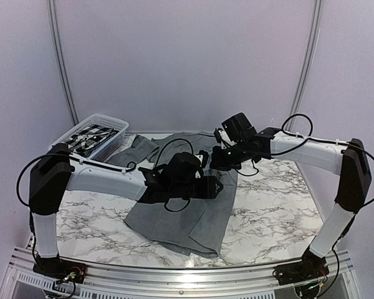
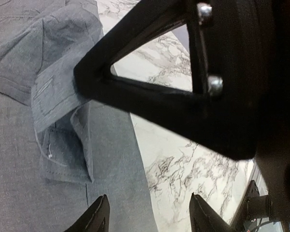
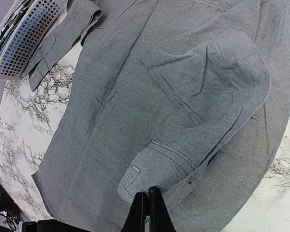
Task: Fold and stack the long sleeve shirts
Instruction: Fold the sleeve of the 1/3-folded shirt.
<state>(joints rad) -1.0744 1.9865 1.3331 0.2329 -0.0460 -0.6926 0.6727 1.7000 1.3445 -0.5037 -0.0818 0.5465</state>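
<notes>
Centrally on the marble table (image 1: 268,205) a grey shirt (image 1: 174,221) lies flat, its long axis running from 12 o'clock down to its hem at about 5 o'clock; one outstretched sleeve (image 1: 140,148) trails toward 10 o'clock, where a white basket (image 1: 106,118) stands; the folded sleeve (image 3: 208,87) is doubled across the shirt's body, its cuff (image 3: 154,169) lifted above the cloth. The left arm reaches in low from 8 o'clock, elbow raised; the left gripper (image 2: 150,215) hangs over the shirt's right-hand edge, its fingers spread with nothing between them, cloth and marble below. The right arm stretches in from 3 o'clock, wrist tipped down; the right gripper (image 3: 148,208) is pressed closed, its tips meeting that cuff; the cuff is pinched between them.
</notes>
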